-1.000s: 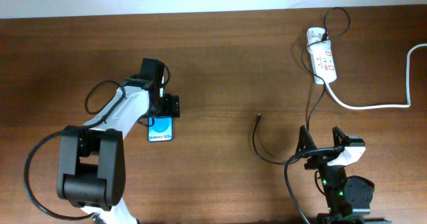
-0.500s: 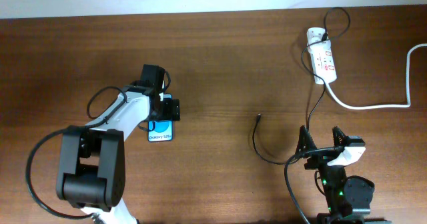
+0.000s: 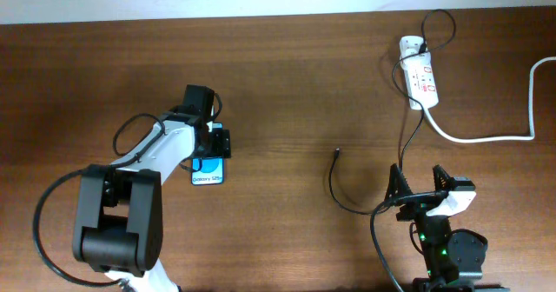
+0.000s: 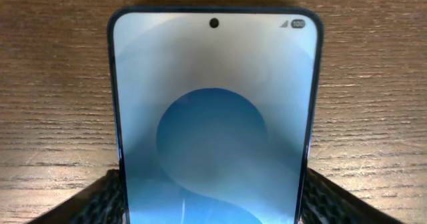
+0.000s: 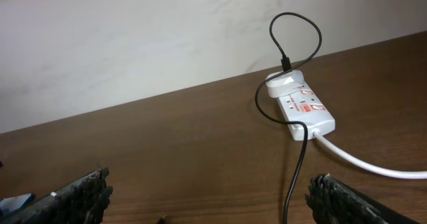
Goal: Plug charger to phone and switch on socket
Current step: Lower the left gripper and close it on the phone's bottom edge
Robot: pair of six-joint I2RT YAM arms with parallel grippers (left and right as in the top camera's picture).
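The phone [image 3: 208,169] lies flat on the brown table, its blue screen up. It fills the left wrist view [image 4: 213,124]. My left gripper [image 3: 215,144] is over its far end, and its two black fingers are closing on the phone's long edges [image 4: 213,211]. The charger [image 3: 331,184] is a thin black cable running from the socket [image 3: 420,76] down to a loose tip [image 3: 337,153] on the table. My right gripper [image 3: 420,188] is open and empty, with the cable passing beneath it. In the right wrist view [image 5: 210,204] the socket [image 5: 303,107] lies ahead.
A thick white cord [image 3: 486,138] runs from the socket to the right edge of the table. A white wall [image 5: 133,37] stands behind the table's far edge.
My left gripper has shifted slightly down over the phone's far end. The right arm and the cable have not moved.
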